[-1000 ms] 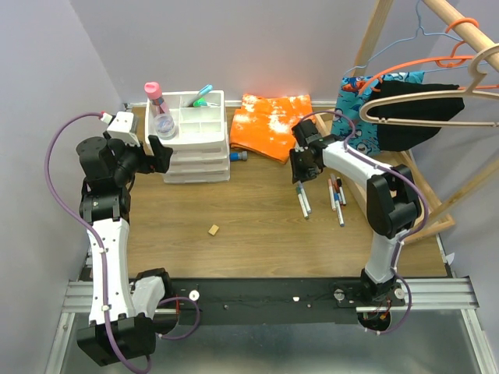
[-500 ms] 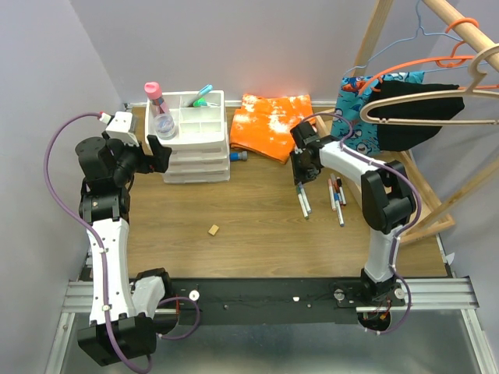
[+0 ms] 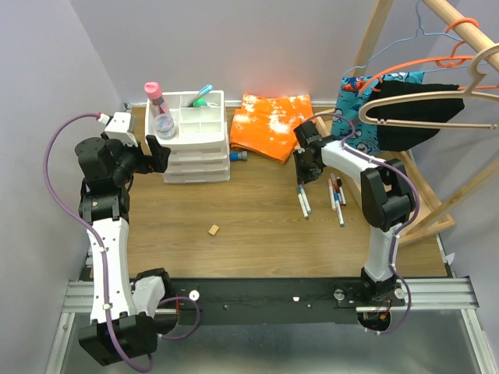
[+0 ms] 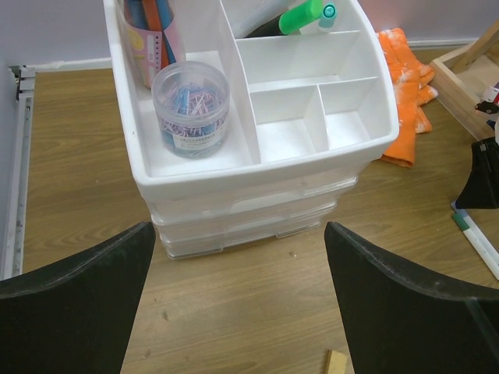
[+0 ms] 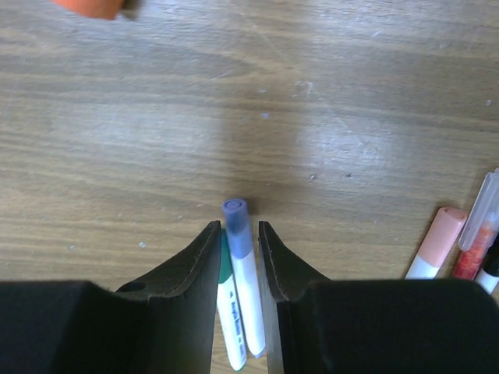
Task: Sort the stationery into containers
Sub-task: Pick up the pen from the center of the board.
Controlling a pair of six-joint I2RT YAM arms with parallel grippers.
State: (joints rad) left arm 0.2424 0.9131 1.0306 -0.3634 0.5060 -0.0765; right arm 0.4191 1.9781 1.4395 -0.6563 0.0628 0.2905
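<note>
The right gripper (image 5: 238, 227) stood narrow astride the blue-capped pen (image 5: 243, 280), which lay on the table (image 5: 234, 117) beside a green-capped pen (image 5: 228, 312), presumably for pickup, contact indeterminate, while the left gripper (image 4: 238, 226) hung wide open before the drawer unit (image 4: 249, 187).

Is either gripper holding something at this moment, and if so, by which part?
The left gripper is open and empty. The right gripper straddles two white pens just below the blue cap; whether it grips them cannot be told.
</note>
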